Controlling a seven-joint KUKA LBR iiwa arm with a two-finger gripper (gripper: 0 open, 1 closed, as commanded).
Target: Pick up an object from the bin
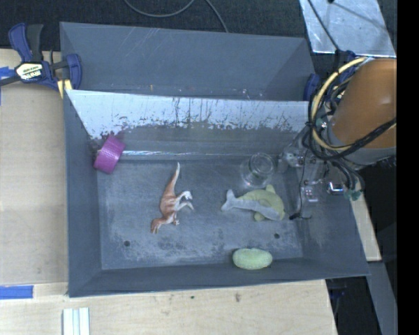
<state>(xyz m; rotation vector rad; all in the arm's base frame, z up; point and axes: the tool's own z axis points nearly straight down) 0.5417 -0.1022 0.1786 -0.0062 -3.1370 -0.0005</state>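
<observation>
We see the tool (pixel 307 201) low inside the bin (pixel 84 208), close to its right wall. We cannot tell whether it is released or clenched, and nothing shows clearly in its grip. Nearest to it, just to its left, lies a grey and yellow-green fish-shaped toy (pixel 257 203), with a clear cup (pixel 258 169) right behind it toward the far wall. A pale green oval lump (pixel 252 258) rests by the near edge, an orange and white dinosaur (pixel 172 204) lies mid-floor, and a purple cylinder (pixel 109 153) sits in the far left corner. We judge the step in hand to be the approach: the tool is down among the things, but no pick is made yet. The next move, as we see it, calls for centring over the fish toy, the likeliest target by nearness. After that comes gripping its body without knocking the cup, then lifting clear of the right wall.
</observation>
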